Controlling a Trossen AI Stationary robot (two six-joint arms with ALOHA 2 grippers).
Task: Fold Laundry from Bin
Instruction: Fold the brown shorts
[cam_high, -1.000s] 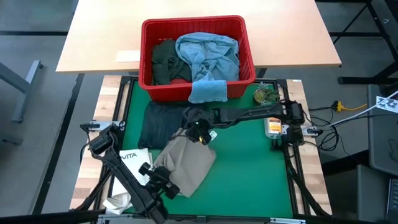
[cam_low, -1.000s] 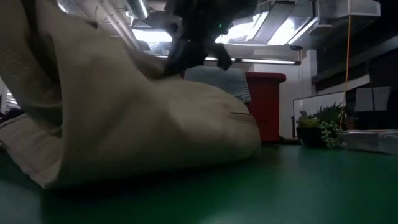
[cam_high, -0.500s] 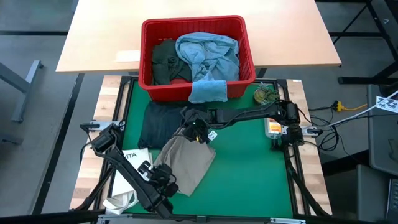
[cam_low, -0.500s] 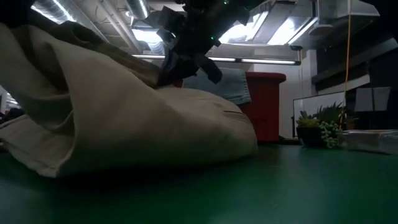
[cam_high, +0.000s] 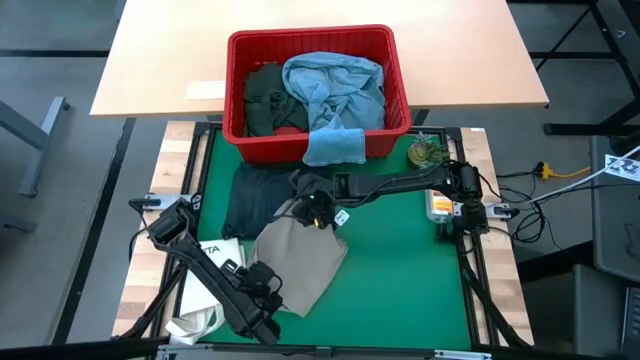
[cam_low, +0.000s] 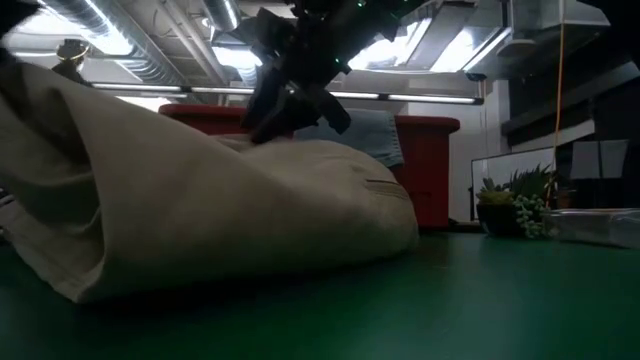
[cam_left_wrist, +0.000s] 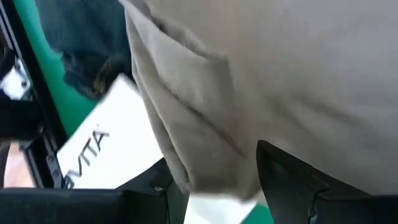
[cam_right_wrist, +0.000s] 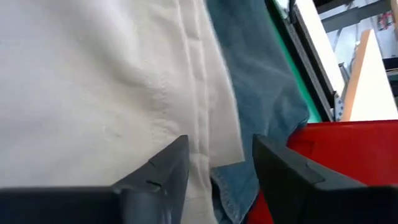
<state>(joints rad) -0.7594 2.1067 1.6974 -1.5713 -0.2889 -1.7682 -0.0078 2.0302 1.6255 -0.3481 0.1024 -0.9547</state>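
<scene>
High view: khaki trousers (cam_high: 300, 262) are flanked by left gripper (cam_high: 262, 290) and right gripper (cam_high: 312, 208), jaws apart; released unevenly, the fold could spring open.

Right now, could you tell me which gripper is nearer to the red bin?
The right. The right gripper is at the khaki trousers' far edge, just short of the red bin; the left gripper is at their near edge.

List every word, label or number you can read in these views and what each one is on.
"VITA": on the white tote bag lying beside the khaki trousers; only "TA" shows from above, the rest is covered by the left arm.
Orange box by the right arm's base: its label is too small to read.
Nothing else carries readable text.
</scene>
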